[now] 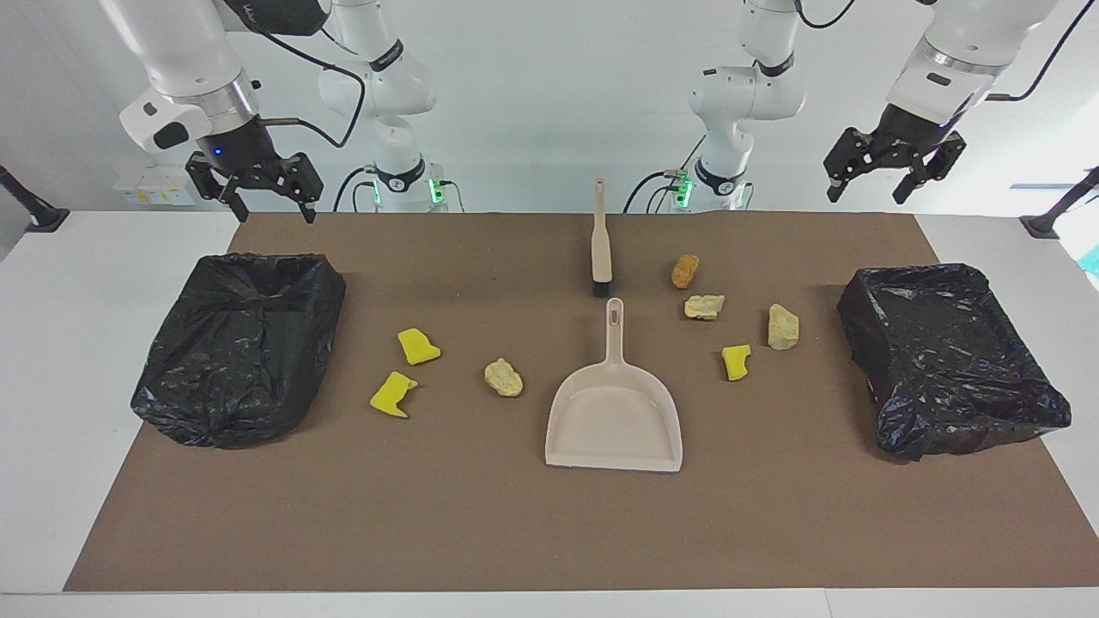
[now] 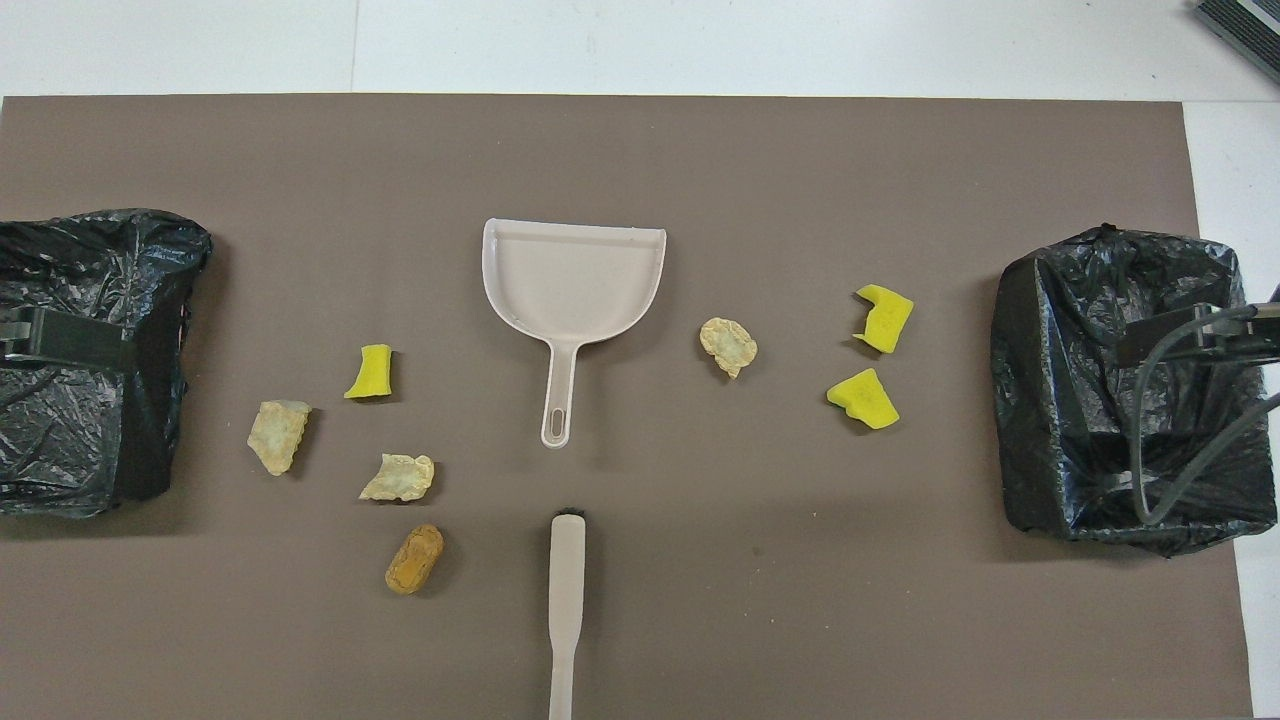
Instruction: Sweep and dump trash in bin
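Seven bits of trash (image 1: 503, 378) lie on our brown mat (image 1: 515, 532) around the dustpan (image 1: 614, 421). Our left gripper (image 1: 883, 176) and right gripper (image 1: 268, 199) hang wide open, holding nothing.

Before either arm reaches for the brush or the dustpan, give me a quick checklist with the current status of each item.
1. Left hand open, holding nothing, up over the table edge: ok.
2. Right hand open, holding nothing, up near its bin: ok.
3. Brush lying free, handle toward the robots: ok.
4. Dustpan flat on the mat, handle toward the robots, pan empty: ok.
5. All seven trash scraps on the mat, none in the pan: ok.
6. Both bins lined and open: ok.
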Robot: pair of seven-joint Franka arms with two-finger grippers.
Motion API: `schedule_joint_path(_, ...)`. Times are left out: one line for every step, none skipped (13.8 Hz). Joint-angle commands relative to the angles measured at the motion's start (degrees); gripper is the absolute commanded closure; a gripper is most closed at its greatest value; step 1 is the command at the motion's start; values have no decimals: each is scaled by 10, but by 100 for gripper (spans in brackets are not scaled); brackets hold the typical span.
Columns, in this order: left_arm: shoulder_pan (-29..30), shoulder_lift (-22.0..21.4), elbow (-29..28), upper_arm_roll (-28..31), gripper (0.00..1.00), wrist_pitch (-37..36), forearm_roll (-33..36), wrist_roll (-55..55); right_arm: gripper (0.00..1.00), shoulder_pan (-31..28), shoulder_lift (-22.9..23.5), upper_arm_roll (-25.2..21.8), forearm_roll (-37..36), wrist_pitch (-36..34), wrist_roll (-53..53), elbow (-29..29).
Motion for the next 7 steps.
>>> schedule_joint_path(6, -5, -5, -4, 0, -5, 7, 10, 0, -2, -8, -1, 10, -4, 6, -6)
schedule_joint_path(5, -5, -4, -4, 0, -5, 7, 10, 0, -2, -8, -1, 10, -4, 6, -6)
schedule_joint_path(5, -5, -5, -5, 0, -5, 7, 10, 0, -2, -8, -1, 10, -4, 6, -6)
schedule_joint_path(4, -5, -5, -5, 0, -5, 6, 10, 0, -2, -8, -1, 10, -4, 6, -6)
schedule_joint_path(0, -8, -9, -5, 0, -5, 6, 8, 0, -2, -8, -1, 10, -4, 6, -6)
schedule_joint_path(-4, -11, -18, -5, 0, -5, 6, 6, 0, -2, -8, -1, 10, -4, 6, -6)
schedule_joint_path(-6, -14, -22, -10, 0, -5, 6, 3, 0, -2, -8, -1, 10, -4, 6, -6)
